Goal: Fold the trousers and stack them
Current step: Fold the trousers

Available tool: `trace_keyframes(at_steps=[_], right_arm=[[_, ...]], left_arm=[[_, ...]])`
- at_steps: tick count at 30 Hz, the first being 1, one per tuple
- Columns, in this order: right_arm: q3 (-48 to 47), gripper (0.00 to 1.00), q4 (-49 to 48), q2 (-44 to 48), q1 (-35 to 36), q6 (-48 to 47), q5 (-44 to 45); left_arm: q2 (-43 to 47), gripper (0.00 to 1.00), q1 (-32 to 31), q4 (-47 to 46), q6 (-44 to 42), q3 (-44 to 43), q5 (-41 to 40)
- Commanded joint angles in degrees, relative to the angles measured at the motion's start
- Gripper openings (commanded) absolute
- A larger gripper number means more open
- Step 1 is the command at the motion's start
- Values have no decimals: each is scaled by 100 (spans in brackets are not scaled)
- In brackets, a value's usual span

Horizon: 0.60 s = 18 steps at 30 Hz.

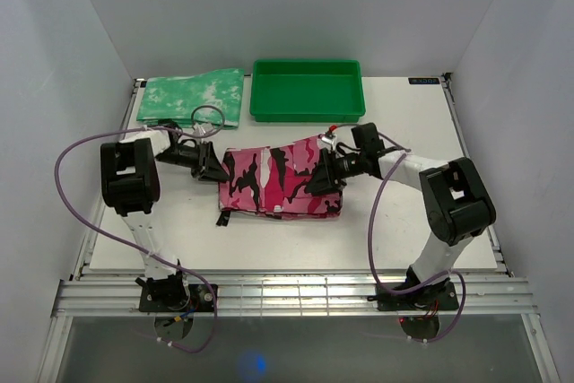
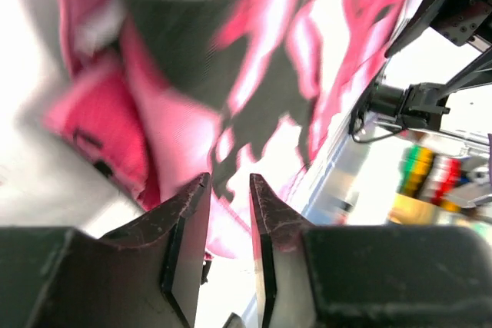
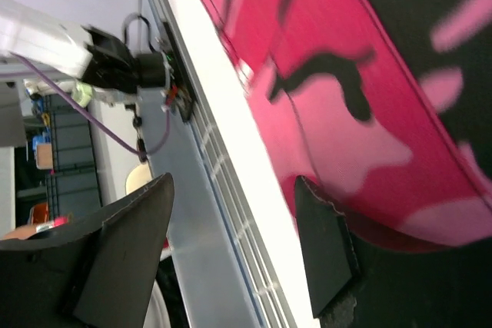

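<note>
The trousers (image 1: 278,181), in pink, white and black camouflage print, lie folded into a rough rectangle in the middle of the table. My left gripper (image 1: 213,168) is at their left edge. In the left wrist view its jaws (image 2: 229,178) stand a narrow gap apart with nothing between them, and the cloth (image 2: 254,74) lies just beyond the tips. My right gripper (image 1: 321,177) is over the right part of the trousers. In the right wrist view it (image 3: 233,182) is wide open, with one finger against the cloth's edge (image 3: 369,151).
A green tray (image 1: 308,89) stands at the back centre. A mottled green-and-white folded cloth (image 1: 191,98) lies at the back left. White walls close in the table (image 1: 421,221) on three sides. Purple cables loop beside both arms.
</note>
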<state>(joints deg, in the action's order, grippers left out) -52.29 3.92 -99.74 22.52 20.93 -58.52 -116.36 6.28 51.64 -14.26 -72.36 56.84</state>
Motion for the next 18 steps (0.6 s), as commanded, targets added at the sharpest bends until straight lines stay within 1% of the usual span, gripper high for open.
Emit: trace_keyframes(at_steps=[1, 2, 4, 5, 6, 7, 8, 9, 10, 11, 12, 14, 15, 18], right_arm=[[-789, 70, -796, 263, -20, 763, 78], [-974, 70, -797, 210, -46, 746, 86], [-1447, 71, -814, -26, -125, 720, 130], [-1590, 71, -814, -141, -221, 659, 157], [-1687, 71, -806, -246, -266, 632, 200], [-1836, 72, -840, -491, -327, 614, 253], [-1898, 72, -841, -633, -415, 536, 271], [-1951, 72, -823, -756, -450, 474, 306], [-1986, 72, -814, -1027, -494, 421, 367], [-2039, 72, -814, -1177, -582, 369, 377], [-2074, 73, -806, -1318, -600, 255, 394], [-2231, 73, -605, -1722, -644, 18, 508], [-2320, 73, -473, -1828, -644, -314, 587], [-2584, 73, -401, -2198, -644, -475, 815]], left_arm=[[570, 39, 48, 31, -473, -489, 696], [588, 39, 31, -161, -46, -516, 758], [561, 40, -30, -355, 299, -569, 934], [535, 40, -48, -774, 780, -560, 934], [491, 40, -74, -1022, 1019, -508, 960], [456, 41, -75, -1276, 1283, -473, 926], [395, 41, -92, -1844, 1634, -437, 865], [212, 42, -118, -2085, 2124, -420, 820], [97, 42, -119, -2279, 2373, -411, 620], [-18, 42, -127, -2672, 2610, -411, 513], [-288, 42, -127, -2842, 2909, -402, 460], [-519, 42, -127, -3027, 2973, -481, 57], [-650, 42, -127, -3054, 2886, -525, -14], [-1090, 42, -127, -2914, 2719, -902, -199]])
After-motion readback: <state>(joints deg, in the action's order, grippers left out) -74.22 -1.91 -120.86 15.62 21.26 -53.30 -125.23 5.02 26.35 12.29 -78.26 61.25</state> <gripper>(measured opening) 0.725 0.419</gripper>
